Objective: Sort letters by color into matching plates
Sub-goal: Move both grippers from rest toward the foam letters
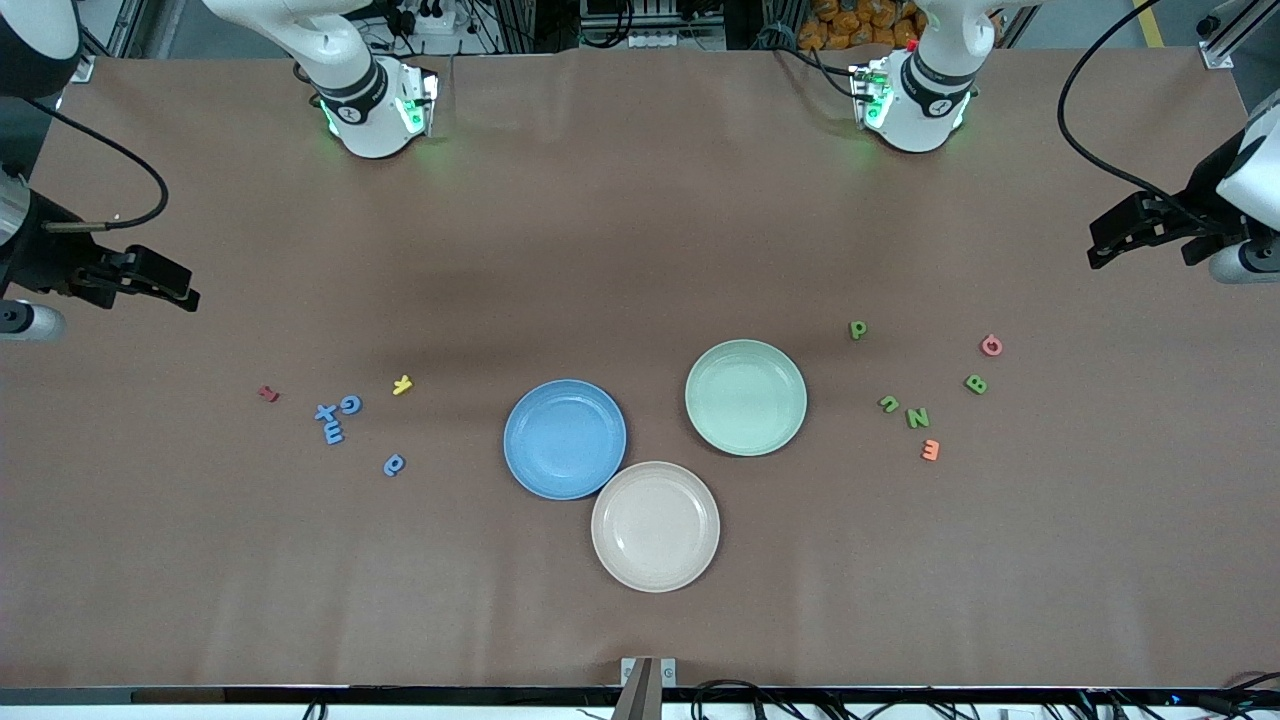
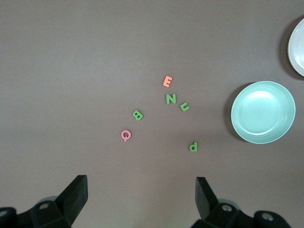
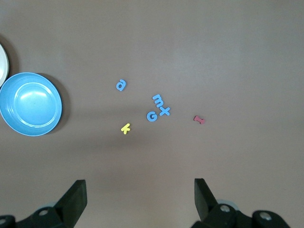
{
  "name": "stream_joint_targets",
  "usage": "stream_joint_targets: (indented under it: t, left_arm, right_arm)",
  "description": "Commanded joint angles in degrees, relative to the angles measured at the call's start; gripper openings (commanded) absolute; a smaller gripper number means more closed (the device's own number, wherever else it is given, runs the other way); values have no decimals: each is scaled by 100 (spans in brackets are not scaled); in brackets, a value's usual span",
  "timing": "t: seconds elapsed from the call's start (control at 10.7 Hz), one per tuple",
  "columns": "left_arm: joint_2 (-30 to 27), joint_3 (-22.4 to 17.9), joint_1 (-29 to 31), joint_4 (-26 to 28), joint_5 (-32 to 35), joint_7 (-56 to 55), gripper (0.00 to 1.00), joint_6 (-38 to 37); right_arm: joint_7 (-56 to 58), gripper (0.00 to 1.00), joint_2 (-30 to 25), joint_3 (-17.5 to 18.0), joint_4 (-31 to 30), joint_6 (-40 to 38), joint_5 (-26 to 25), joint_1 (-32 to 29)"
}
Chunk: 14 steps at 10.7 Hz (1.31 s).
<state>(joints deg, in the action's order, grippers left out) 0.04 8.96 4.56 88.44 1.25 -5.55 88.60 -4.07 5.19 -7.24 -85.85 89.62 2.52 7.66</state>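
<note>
Both pincers hang wide open and empty, the left pincer and right pincer each over a bare end of the counter. Blue letters sit crowded toward the right arm's end from the blue plate (X, G and another nearly touch), so one pinch may drag a neighbour. Green letters, past the mint plate, mix with an orange E.

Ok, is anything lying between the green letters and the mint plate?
Nothing visible does. The green letters P, u, N and B lie on bare table toward the left arm's end, with open table up to the mint plate. The orange E and pink Q sit outside that path.
</note>
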Motion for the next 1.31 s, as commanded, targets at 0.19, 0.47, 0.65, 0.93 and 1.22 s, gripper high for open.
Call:
stream_joint_targets:
  t: [0.19, 0.47, 0.65, 0.93, 1.22]
  left_arm:
    - [93, 18, 19, -134, 25, -25, 100, -97]
    - [242, 9, 45, -81, -213, -16, 100, -10]
    - [505, 26, 19, 67, -213, -16, 100, 385]
    - [515, 123, -16, 1015, -187, 2, 100, 1429]
    - [532, 150, -16, 2420, -196, 2, 100, 3167]
  right_arm:
    - [-85, 100, 0, 56, 112, -200, -59, -28]
    - [-67, 100, 43, 91, 42, -60, -59, -19]
    - [12, 100, 166, 100, -133, 264, -33, -19]
    - [632, 100, 219, 109, -756, 1002, 133, -63]
    - [1330, 100, 351, 100, -1145, 1338, 618, -177]
